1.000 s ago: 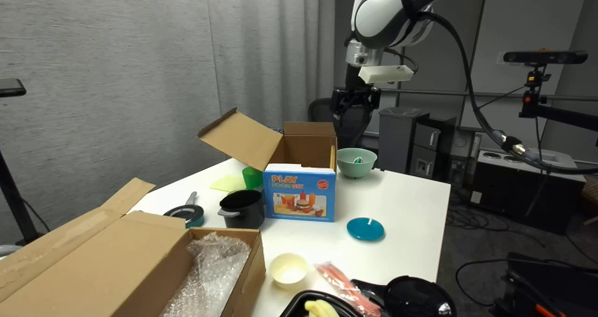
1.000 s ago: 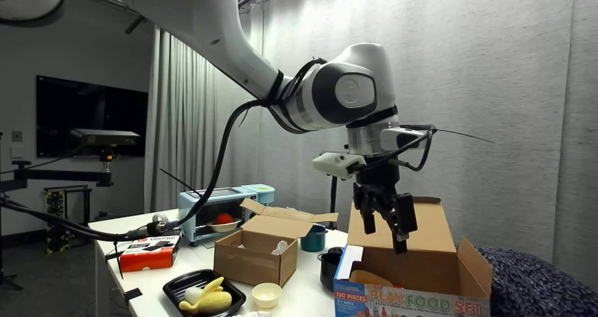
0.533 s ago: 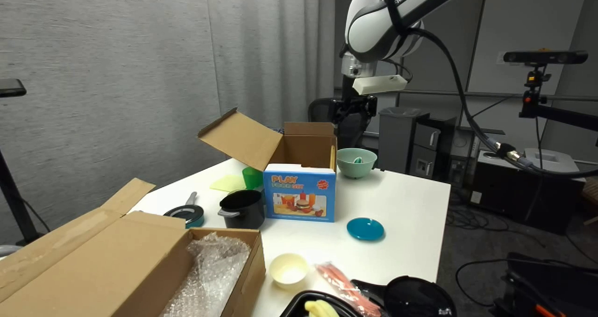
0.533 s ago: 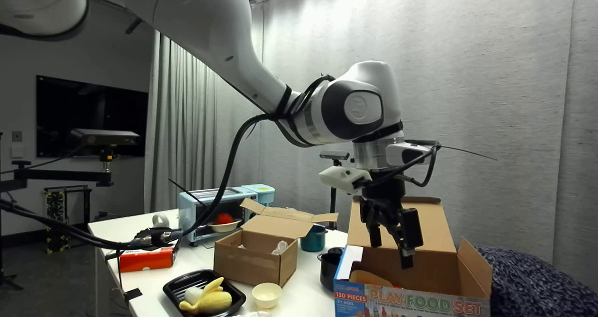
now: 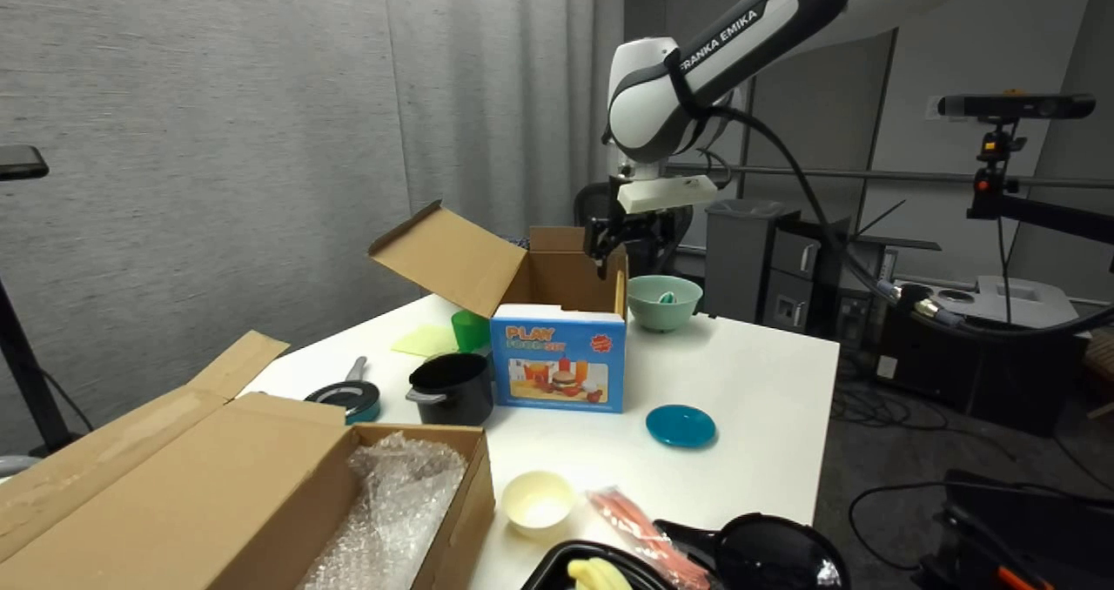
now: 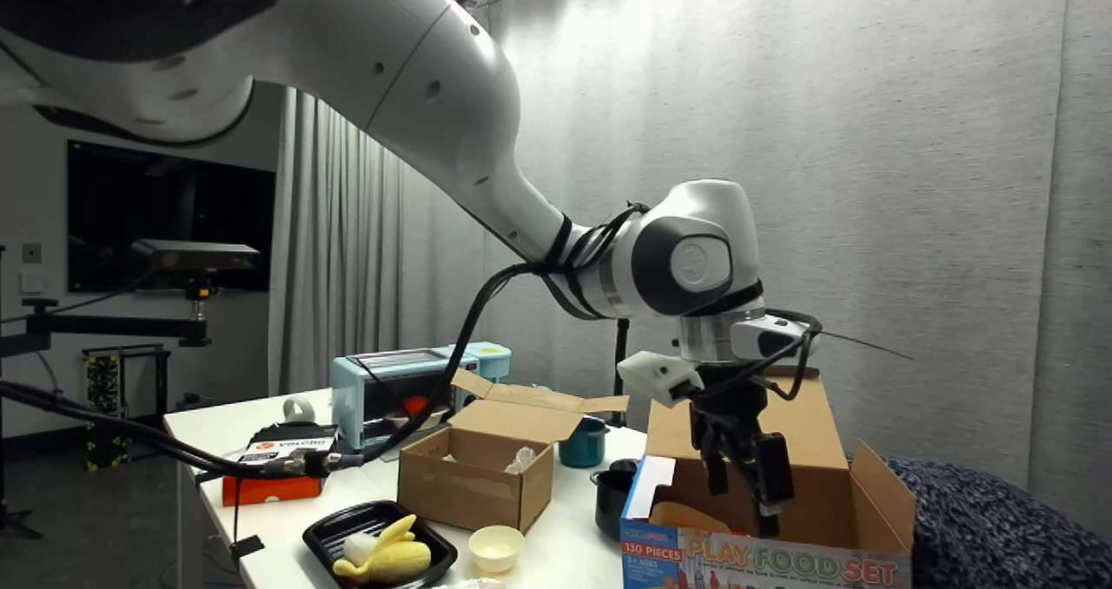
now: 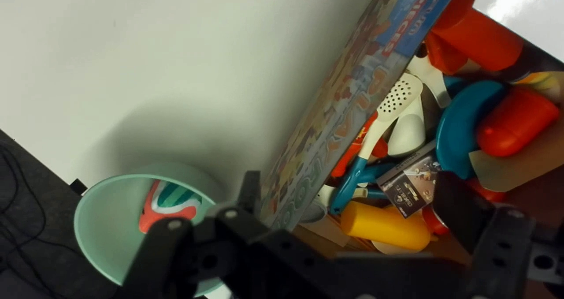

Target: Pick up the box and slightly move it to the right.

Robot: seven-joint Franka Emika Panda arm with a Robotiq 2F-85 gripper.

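Box reads PLAY FOOD SET & 130 PIECES, arm FRANKA EMIKA, red pkg VELCRO

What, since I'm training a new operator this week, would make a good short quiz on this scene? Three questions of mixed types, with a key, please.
1. Multiple choice: in an exterior view, how many pieces does the Play Food Set box advertise? A) 30 B) 130 C) 500
2. True or false: in the wrist view, the gripper is open, with the box's printed wall showing between its two fingers.
3. Short answer: what packing material shows inside the plain brown carton in an exterior view?

Key: 1: B. 2: True. 3: Clear bubble wrap.
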